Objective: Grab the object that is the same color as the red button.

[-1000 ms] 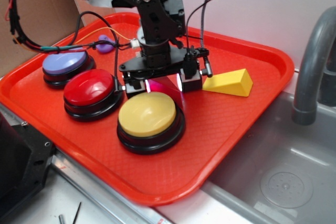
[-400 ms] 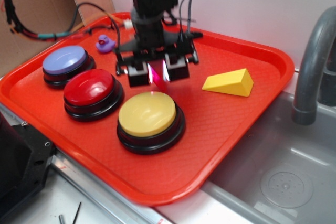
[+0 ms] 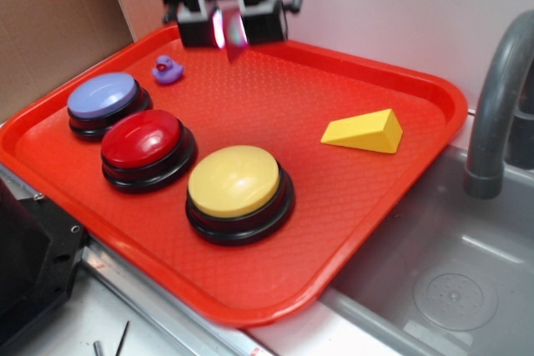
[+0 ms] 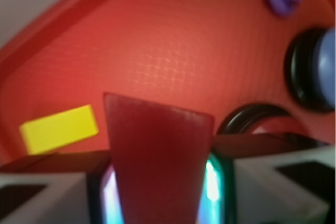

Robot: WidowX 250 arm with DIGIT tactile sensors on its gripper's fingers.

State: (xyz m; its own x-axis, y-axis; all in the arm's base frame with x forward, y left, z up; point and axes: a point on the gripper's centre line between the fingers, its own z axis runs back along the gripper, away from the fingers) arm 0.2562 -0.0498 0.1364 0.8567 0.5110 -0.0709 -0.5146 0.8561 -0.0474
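Tool (image 3: 227,29) is clamped on the dark red wedge (image 4: 157,161), holding it up in the air over the tray's (image 3: 350,206) far edge, well clear of the red button (image 3: 142,139).

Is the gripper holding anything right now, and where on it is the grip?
Yes. The gripper is shut on the dark red wedge block, clamped by its two side faces; its wide end sticks out beyond the fingertips, lifted clear of the red tray.

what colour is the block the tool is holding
Dark red wedge block, clearest in the wrist view.
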